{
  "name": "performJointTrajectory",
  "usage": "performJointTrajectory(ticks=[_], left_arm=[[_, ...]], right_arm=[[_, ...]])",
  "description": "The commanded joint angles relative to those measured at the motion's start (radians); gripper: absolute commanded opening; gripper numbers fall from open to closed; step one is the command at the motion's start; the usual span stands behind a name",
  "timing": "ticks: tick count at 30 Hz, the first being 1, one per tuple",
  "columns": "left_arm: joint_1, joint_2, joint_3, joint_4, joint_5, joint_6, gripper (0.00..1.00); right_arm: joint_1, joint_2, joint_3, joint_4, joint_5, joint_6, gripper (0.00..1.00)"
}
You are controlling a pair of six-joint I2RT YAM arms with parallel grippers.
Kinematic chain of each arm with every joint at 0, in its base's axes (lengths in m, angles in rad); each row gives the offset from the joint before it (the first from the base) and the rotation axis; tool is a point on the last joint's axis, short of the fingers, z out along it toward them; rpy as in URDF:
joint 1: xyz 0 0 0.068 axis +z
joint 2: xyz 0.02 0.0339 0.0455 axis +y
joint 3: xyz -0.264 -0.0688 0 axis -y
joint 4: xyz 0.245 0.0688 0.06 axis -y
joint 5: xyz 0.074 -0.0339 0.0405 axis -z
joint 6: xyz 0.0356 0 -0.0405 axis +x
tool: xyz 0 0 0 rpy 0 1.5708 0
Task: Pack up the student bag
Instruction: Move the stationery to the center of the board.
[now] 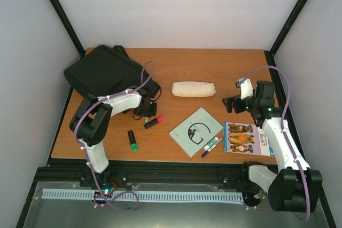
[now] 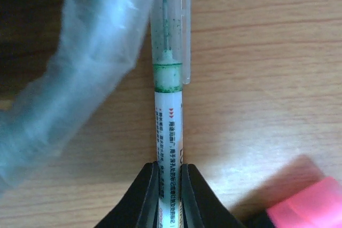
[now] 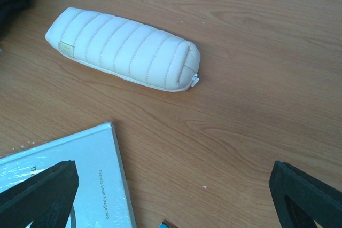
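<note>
Down flat on the bench [image 1: 214,73], far-left corner: big black soft bag [image 1: 104,73], roughly rectangular, skewed to the edges, fabric slack, near-right end partly hidden.

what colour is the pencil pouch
The pencil pouch is cream white with quilted ribs, clearest in the right wrist view.

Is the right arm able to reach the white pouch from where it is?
Probably yes. The right gripper is open and faces the pouch, with only bare table between them and nothing lying on top of the pouch.
</note>
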Motion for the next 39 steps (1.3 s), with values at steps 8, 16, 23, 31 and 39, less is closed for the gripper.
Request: performJointTrajectory(ticks=[8, 16, 23, 31, 39], left_arm=[[-0.188, 0.028, 0.016, 0.026, 0.09, 0.016, 0.01], [-0.28, 0.093, 0.118, 0.036, 0.101, 0.022, 0.01], [-0.295, 0.115, 0.156, 0.074, 0.152, 0.035, 0.01], [-0.294, 0.02, 0.224, -0.04, 0.027, 0.105, 0.45], [-0.163, -0.069, 0.324, -0.201, -0.212, 0.123, 0.7]], right_arm=[[0.009, 0.014, -0.008, 0.002, 0.001, -0.011, 1.0], [0.009, 0.009, -0.011, 0.002, 0.003, -0.011, 1.0], [0.009, 0.007, -0.01, 0.001, 0.003, -0.012, 1.0], [0.009, 0.007, -0.01, -0.004, 0.001, -0.014, 1.0], [0.009, 0.007, -0.009, -0.005, -0.011, -0.015, 1.0]])
